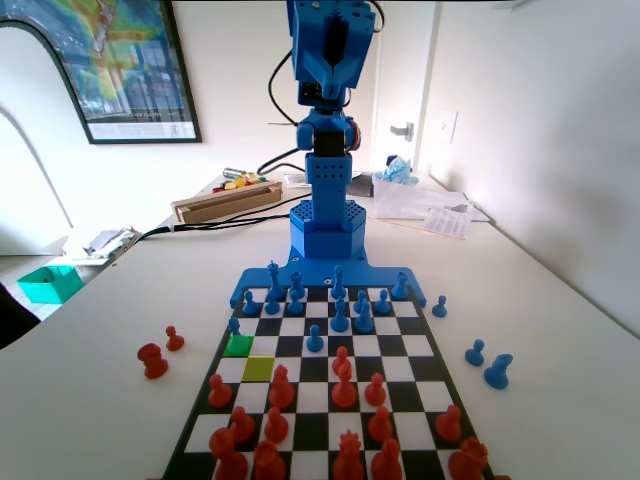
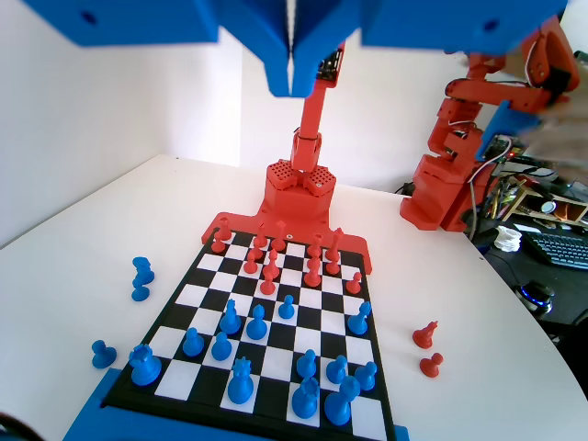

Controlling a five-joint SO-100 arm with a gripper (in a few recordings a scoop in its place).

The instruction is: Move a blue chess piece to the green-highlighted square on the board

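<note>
Fixed view, from the near edge: red plastic chess pieces point(image 1: 344, 385) are massed on the closest rows of the flat black-and-white chequered board point(image 1: 196, 425). Two more red pieces point(image 1: 152, 360) are found off the board, on the white tabletop point(image 1: 90, 400) at the picture's left.

Just beyond the red front line a paler yellow-green square point(image 1: 258, 369) is noted, with nothing standing on it. The bright green-highlighted square point(image 1: 238, 345) lies diagonally beyond it, in the board's leftmost column – also unoccupied.

A small blue plastic pawn with a ball head point(image 1: 233, 325) stands on the very next square beyond the green one, close to it but apart. A second blue pawn point(image 1: 315, 340) is posted alone near the board's middle. Three loose blue pieces point(image 1: 497, 371) are recorded on the tabletop at the right.

Farther on, the remaining blue pieces point(image 1: 340, 300) are ranked in front of the blue arm's base point(image 1: 326, 225).

In the wrist view the blue two-finger gripper point(image 2: 292, 83) is held high above the board – its jaws are pressed together along a thin seam, with nothing pinched between them.
</note>
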